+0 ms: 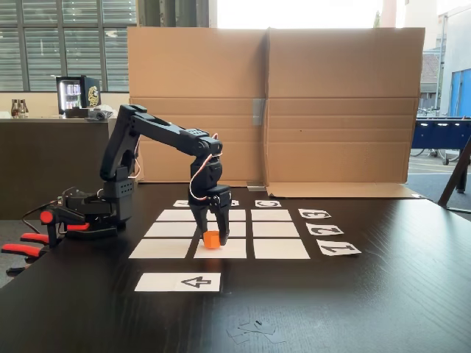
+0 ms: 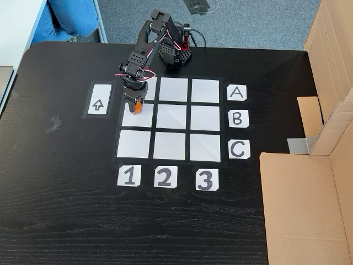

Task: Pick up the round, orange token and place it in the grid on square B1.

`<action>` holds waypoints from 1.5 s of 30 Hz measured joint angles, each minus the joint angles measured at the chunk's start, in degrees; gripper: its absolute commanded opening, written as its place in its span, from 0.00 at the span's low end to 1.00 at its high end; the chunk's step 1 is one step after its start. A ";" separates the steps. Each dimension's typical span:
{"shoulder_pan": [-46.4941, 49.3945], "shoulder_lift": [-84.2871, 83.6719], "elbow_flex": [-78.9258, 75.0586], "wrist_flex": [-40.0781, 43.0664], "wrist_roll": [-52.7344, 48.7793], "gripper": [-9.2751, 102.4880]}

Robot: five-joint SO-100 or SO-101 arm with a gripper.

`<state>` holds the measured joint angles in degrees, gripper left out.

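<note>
Black wooden table [image 2: 66, 221]: black two-finger gripper [image 1: 211, 237] clasps the round, orange plastic token [image 1: 212, 240] over white-paper square B1 [image 2: 128, 120]; lower gently, release centred.

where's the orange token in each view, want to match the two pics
Fixed view from the table's side: the token is low and left of centre, between the gripper fingers, on the near middle square of the grid.
Fixed view from above: the token is upper left of centre, under the gripper, on the row B, column 1 square.
Shared landmark: the arrow strip, just outside the grid beside the token's square.
</note>
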<state>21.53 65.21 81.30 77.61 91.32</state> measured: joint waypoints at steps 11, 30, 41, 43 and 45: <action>0.09 -0.44 2.02 0.00 -0.44 0.66; 13.71 44.12 42.98 -24.26 -3.87 0.67; 45.88 91.32 65.13 -34.45 -7.12 0.08; 51.42 96.06 67.50 -34.89 -6.86 0.08; 58.18 99.93 70.31 -34.89 -6.68 0.08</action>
<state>79.72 165.15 151.61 42.71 84.64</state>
